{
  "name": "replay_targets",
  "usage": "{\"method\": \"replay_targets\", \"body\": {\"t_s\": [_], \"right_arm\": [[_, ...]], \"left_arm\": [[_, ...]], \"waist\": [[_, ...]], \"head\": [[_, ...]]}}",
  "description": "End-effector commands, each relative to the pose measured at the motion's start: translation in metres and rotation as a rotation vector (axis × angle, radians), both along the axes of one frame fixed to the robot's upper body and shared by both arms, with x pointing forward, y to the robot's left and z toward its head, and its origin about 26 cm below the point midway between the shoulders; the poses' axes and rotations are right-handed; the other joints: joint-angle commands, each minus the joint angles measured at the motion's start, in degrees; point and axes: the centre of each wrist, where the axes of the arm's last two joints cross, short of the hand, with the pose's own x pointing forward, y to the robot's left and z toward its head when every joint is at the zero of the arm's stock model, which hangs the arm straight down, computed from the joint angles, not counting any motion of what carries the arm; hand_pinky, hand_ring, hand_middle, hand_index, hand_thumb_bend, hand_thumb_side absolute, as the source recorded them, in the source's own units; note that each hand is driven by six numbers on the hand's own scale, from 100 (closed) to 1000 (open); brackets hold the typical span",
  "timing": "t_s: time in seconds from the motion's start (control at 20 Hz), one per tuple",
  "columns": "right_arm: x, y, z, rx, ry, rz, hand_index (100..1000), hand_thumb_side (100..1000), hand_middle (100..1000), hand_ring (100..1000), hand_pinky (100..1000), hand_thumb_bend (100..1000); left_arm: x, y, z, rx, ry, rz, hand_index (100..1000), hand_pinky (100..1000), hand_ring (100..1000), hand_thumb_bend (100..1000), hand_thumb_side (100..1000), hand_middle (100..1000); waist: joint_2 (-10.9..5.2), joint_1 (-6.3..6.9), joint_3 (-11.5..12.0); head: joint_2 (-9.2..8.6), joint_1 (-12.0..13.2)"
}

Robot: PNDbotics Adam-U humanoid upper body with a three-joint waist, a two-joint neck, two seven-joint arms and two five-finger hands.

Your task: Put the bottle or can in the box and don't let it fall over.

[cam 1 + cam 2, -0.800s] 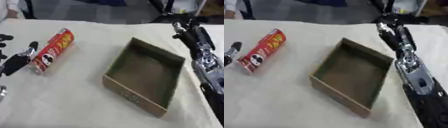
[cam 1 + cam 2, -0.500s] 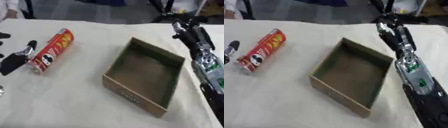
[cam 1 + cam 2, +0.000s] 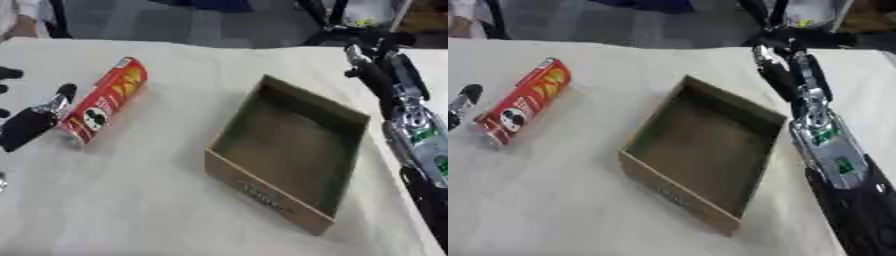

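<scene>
Your left hand (image 3: 35, 120) sat just beside the can (image 3: 103, 101), fingers straight and holding nothing. The can lay on its side on the table (image 3: 131, 210), long axis running away from you, left of the box (image 3: 289, 155). Your right hand (image 3: 785, 70) was farther off; I couldn't tell its fingers.

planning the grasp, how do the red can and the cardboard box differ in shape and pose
The red can is a slim tube lying on its side; the cardboard box is a wide, open-topped tray sitting flat. The can is bright red and printed, the box brown with lettering on its front. Both rest on the white table, untouched.
</scene>
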Motion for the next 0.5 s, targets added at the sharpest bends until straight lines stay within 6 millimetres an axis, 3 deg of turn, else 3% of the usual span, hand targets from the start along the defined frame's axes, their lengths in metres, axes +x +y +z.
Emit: {"method": "replay_targets", "body": {"t_s": [0.05, 0.5], "right_arm": [[0.0, -0.003, 0.012, -0.005, -0.034, 0.002, 1000, 578, 1000, 985, 692, 100], [0.0, -0.002, 0.011, -0.002, -0.03, 0.006, 1000, 580, 1000, 985, 693, 100]], "left_arm": [[0.004, 0.002, 0.005, 0.013, -0.009, -0.003, 792, 619, 815, 586, 566, 847], [0.03, 0.0, -0.023, 0.014, 0.063, 0.034, 772, 621, 798, 613, 535, 827]], "waist": [[-0.5, 0.08, -0.1], [-0.44, -0.18, -0.3]], "head": [[-0.35, 0.1], [-0.83, 0.3]]}}
